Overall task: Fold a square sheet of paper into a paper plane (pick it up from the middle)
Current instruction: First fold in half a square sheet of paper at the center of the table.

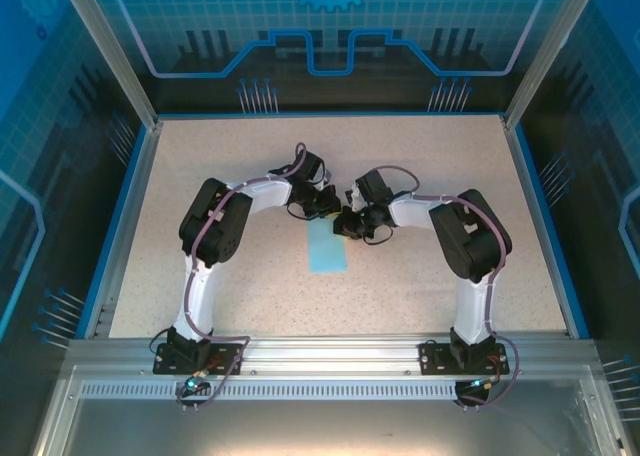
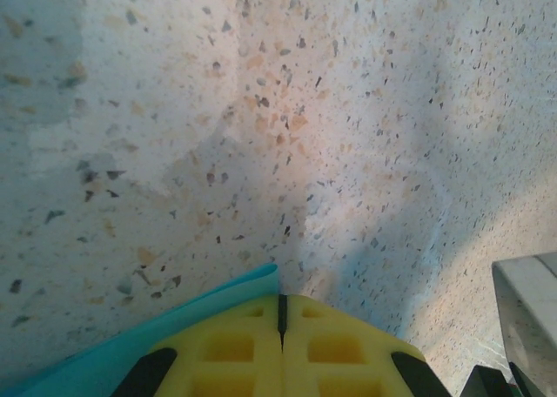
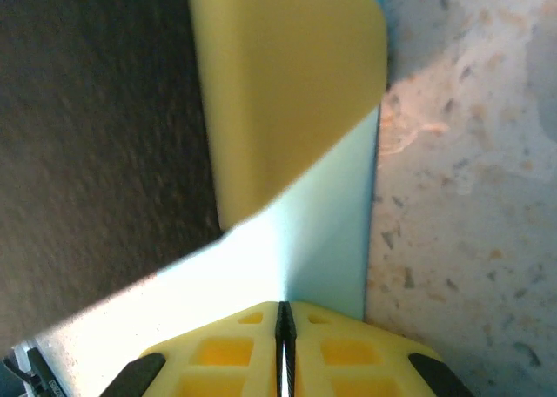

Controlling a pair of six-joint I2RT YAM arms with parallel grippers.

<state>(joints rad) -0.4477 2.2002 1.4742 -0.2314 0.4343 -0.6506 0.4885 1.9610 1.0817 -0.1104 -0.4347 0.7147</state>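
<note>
Left end effector (image 2: 281,349) has its yellow pads pressed together, with only a dark seam between them. Its tip is down at the edge of the sheet of paper (image 2: 122,366), and I cannot tell whether any paper is nipped in that seam. My right end effector (image 3: 281,349) is just starting to open, resting on the pale blue sheet just beside the left one's pad (image 3: 287,92). Seen from above, the sheet lies in the middle of the counter (image 1: 450,196) as a narrow folded strip, and both tips meet at its far end. I judge this a middle fold: a crease being pressed flat, with no dart shape yet. The next move calls for one tip to pin the strip firmly. The other then runs along the fold or lifts a corner without dragging the thin paper askew.
</note>
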